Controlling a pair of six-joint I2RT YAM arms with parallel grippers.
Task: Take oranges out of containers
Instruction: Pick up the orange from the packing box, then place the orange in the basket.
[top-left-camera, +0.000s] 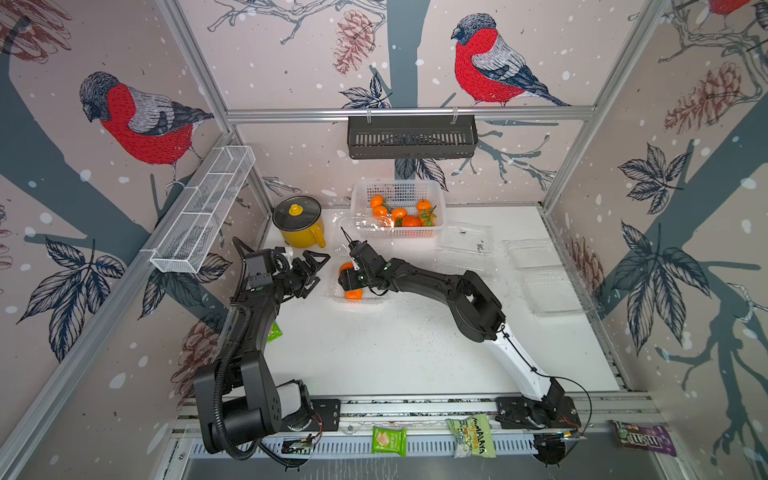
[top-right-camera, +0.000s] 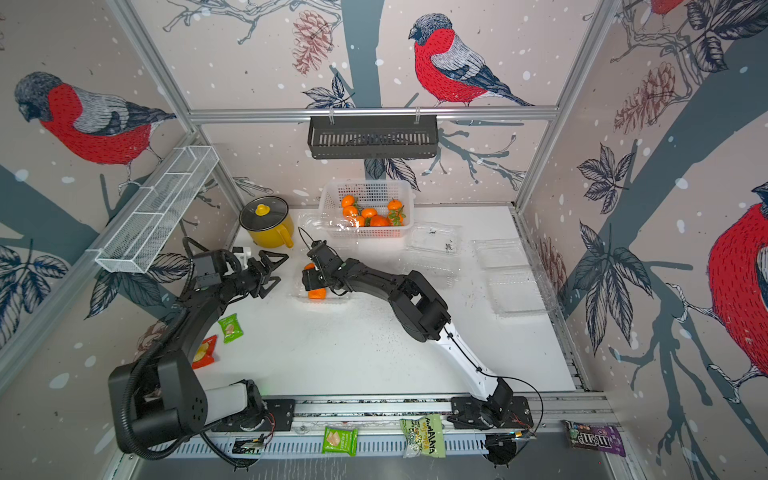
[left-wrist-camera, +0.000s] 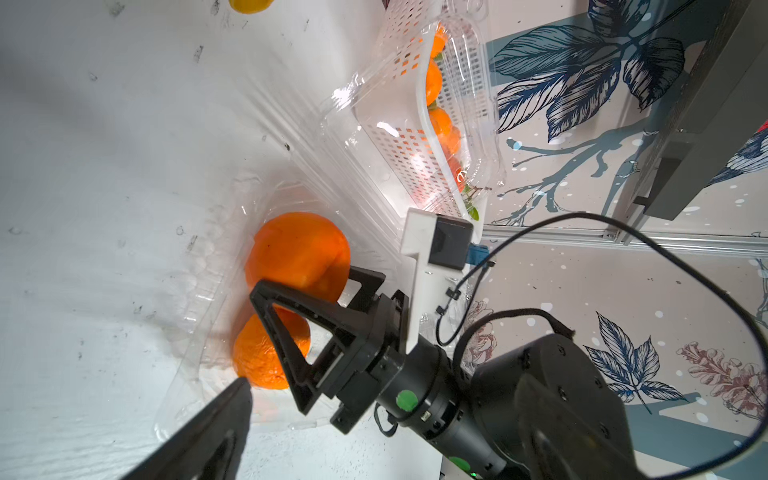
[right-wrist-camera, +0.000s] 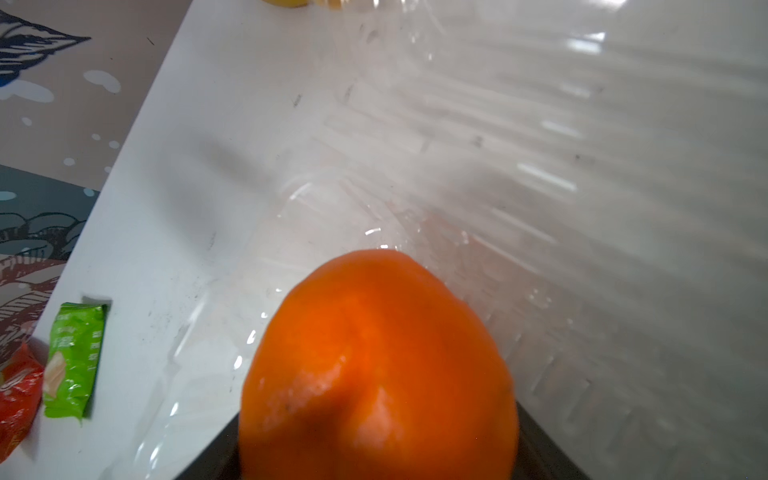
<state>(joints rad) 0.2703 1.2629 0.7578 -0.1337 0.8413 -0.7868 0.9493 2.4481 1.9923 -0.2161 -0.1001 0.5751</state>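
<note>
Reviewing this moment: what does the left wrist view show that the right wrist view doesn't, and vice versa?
Only left wrist: the right tool straddling the large plain orange, a second orange beside it, and the white perforated plastic basket. Only right wrist: a green snack packet and a red packet. Both: that large orange, the clear plastic clamshell container and white table.
</note>
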